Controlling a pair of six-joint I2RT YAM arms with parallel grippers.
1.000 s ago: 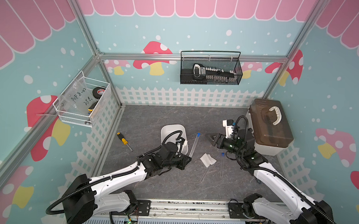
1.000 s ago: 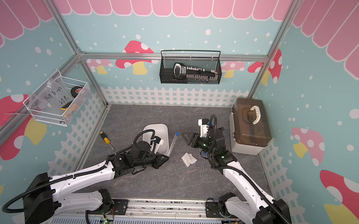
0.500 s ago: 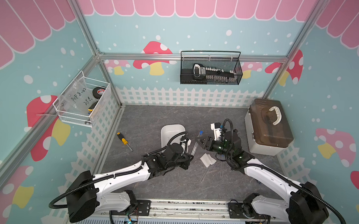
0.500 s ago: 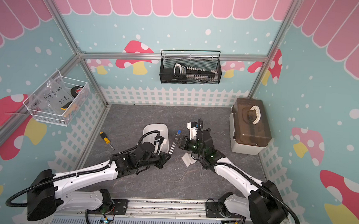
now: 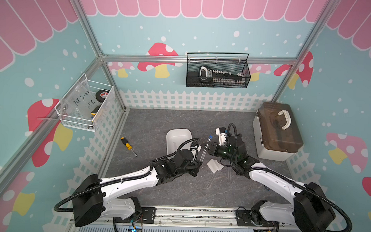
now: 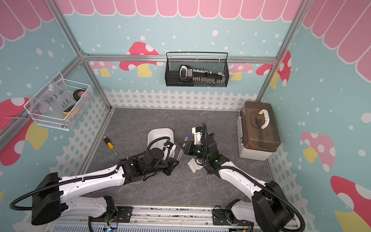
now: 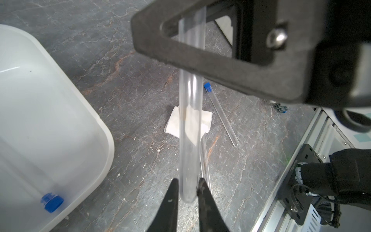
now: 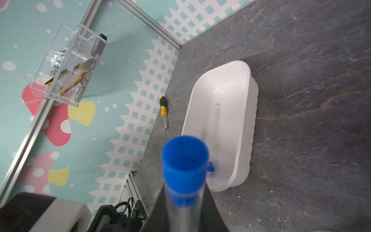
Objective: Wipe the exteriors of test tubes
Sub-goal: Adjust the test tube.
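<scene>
Test tubes (image 7: 190,144): one aloft, three flat.

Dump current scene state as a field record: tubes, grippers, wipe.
held tube: above the table, between both grippers
right gripper: shut on held tube below its blue cap
left gripper: jaws flank its rounded end; grip unclear
tray tube: lying in white tray
loose tubes: capped loose tube and second loose tube on table near wipe
wipe: flat on table, unheld
screwdriver: on table, apart from tray

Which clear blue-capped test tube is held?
The tube clamped between the left gripper and right gripper; a second tube lies in the white tray, two tubes by the white wipe.
</scene>
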